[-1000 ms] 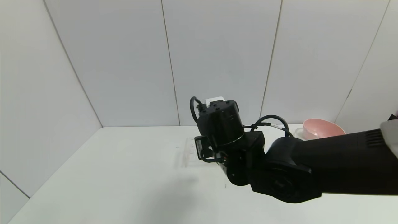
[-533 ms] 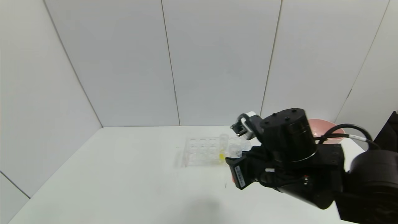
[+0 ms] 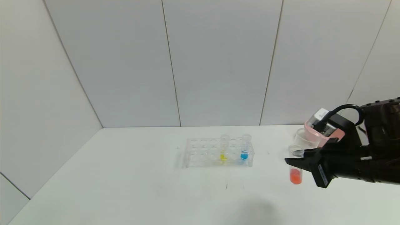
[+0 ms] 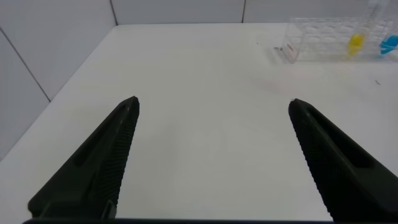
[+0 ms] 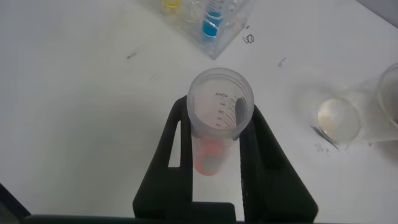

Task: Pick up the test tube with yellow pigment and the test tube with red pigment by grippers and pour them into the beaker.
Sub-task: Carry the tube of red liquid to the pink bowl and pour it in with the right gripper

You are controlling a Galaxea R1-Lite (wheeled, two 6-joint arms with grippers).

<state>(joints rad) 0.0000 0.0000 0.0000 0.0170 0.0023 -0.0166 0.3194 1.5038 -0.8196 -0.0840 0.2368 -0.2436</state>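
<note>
My right gripper (image 3: pixel 292 162) is shut on the test tube with red pigment (image 3: pixel 295 175) and holds it upright above the table, right of the rack and just in front of the beaker (image 3: pixel 302 139). In the right wrist view the tube (image 5: pixel 217 130) sits between the black fingers (image 5: pixel 264 162), with the beaker (image 5: pixel 339 118) to the right of it. The test tube with yellow pigment (image 3: pixel 223 149) stands in the clear rack (image 3: pixel 200 153). My left gripper (image 4: pixel 213 102) is open and empty over bare table, far from the rack (image 4: pixel 317 43).
A blue-tipped tube (image 3: pixel 245 148) stands in the rack to the right of the yellow one. A pink bowl (image 3: pixel 312 135) sits behind the beaker near the back wall. White walls close the table at the back and left.
My right arm has swung from over the rack to the right, carrying the red tube out of it. The rack with the yellow and blue tubes is now uncovered.
</note>
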